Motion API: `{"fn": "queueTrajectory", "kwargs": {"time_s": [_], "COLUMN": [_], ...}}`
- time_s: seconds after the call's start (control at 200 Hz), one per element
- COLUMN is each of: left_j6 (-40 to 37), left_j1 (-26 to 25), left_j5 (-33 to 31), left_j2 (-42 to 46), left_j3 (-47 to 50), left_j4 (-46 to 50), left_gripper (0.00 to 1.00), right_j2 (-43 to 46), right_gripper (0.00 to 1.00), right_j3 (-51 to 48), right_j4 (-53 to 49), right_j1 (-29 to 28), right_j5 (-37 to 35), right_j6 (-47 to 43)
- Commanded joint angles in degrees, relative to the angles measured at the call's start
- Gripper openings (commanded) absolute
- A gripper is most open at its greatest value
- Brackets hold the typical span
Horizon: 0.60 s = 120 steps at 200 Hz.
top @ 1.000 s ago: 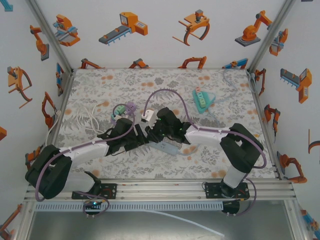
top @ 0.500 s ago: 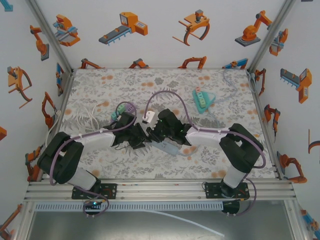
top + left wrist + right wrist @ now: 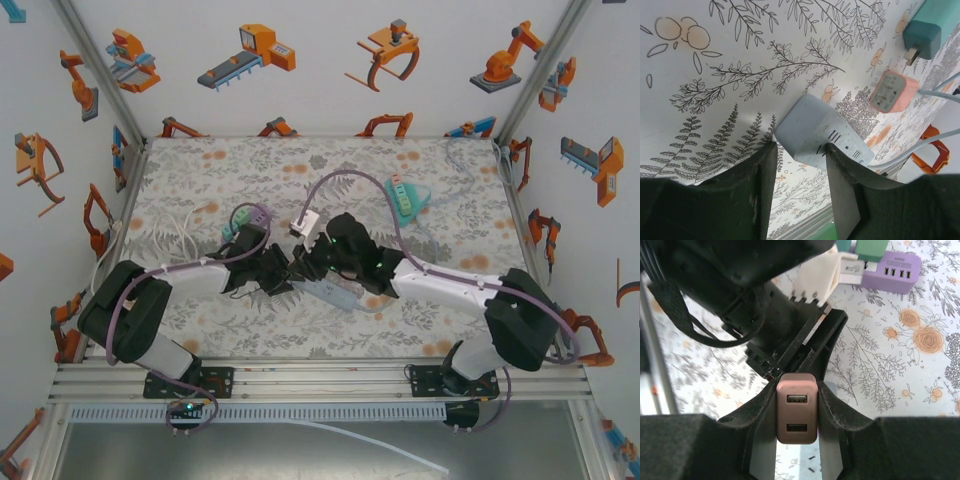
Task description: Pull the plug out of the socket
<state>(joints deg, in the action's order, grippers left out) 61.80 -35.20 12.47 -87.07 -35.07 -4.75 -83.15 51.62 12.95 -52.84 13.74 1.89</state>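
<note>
On the floral worktop (image 3: pixel 200 170), the grey socket strip (image 3: pixel 812 130) lies near the middle, with its left end pinched by the left end effector (image 3: pixel 801 149). The right end effector (image 3: pixel 796 390) is clenched on the pink plug (image 3: pixel 796 410), which is clear of the strip. The 2 grips had to oppose: pull straight along the prongs without twisting, while the left pinned the strip down.

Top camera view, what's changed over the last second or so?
The left gripper closed on the end of the power strip, its elbow swinging inward. The right arm swung its elbow outward to the right. The right gripper stayed clamped on the charger; the teal strip stayed put.
</note>
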Motion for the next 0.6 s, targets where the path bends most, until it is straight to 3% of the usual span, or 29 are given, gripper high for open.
{"fn": "queueTrajectory", "kwargs": {"time_s": [0.0, 0.23, 0.431, 0.596], "left_j6": [-7.76, -14.88, -30.5, -40.6], "left_j1": [0.6, -1.78, -8.34, -15.62], "left_j5": [-12.83, -18.41, -13.65, -10.23], "left_j2": [0.02, 15.91, 28.16, 32.22], "left_j3": [5.24, 1.31, 0.09, -2.07], "left_j4": [8.56, 15.51, 12.33, 12.06], "left_gripper": [0.49, 0.58, 0.8, 0.93], "right_j2": [5.38, 9.91, 6.5, -1.38], "right_gripper": [0.0, 0.0, 0.03, 0.03], "right_j3": [0.23, -3.2, -5.27, -6.28], "right_j4": [0.15, -7.96, -11.07, -3.51], "right_j1": [3.74, 17.85, 23.56, 24.93], "right_j5": [-4.54, -7.93, -7.96, -0.98], "right_j6": [13.32, 39.37, 45.16, 47.81]}}
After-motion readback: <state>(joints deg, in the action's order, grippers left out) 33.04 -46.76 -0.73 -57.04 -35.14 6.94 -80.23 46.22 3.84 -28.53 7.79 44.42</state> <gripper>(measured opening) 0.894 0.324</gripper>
